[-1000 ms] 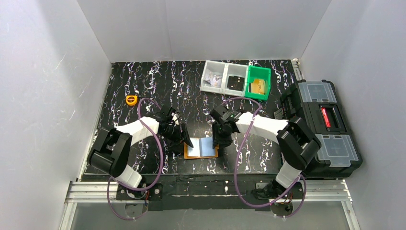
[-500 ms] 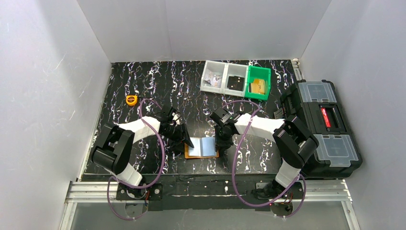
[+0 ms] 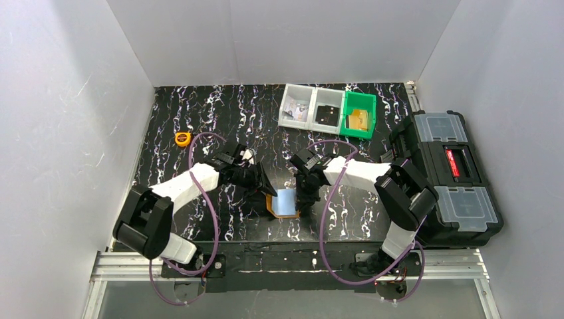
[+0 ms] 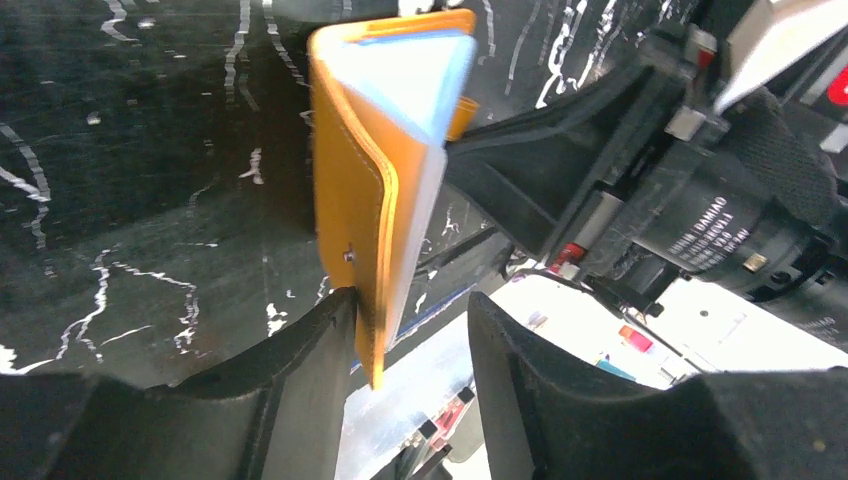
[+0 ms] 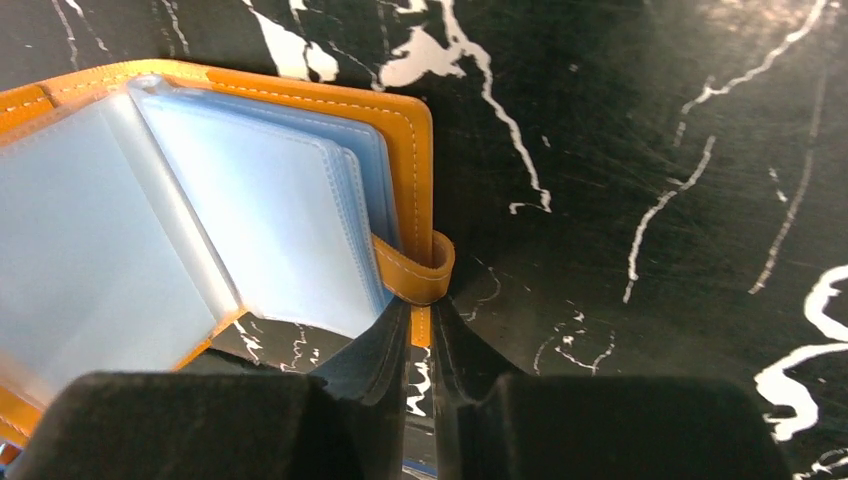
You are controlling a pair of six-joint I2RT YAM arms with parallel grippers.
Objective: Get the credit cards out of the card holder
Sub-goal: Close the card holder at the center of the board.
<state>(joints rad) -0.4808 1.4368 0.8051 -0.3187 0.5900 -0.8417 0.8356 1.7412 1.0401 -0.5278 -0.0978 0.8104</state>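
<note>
Orange card holder [image 5: 400, 110] half-open: right tool [image 5: 420, 325] pinches tab [image 5: 432, 275] (closure loop); left tool [image 4: 410, 310] parted astride raised cover [image 4: 345, 180].

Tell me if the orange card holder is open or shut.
Open: the card holder has covers apart, clear pockets fanned between. The right gripper pinches its closure tab; the left gripper straddles one edge.

One card holder [image 3: 284, 203], two tools [image 3: 266, 189] [image 3: 301, 199], three bins [image 3: 328, 93], one toolbox [image 3: 452, 179], one tape measure [image 3: 182, 138], perhaps three cards [image 5: 290, 230].
</note>
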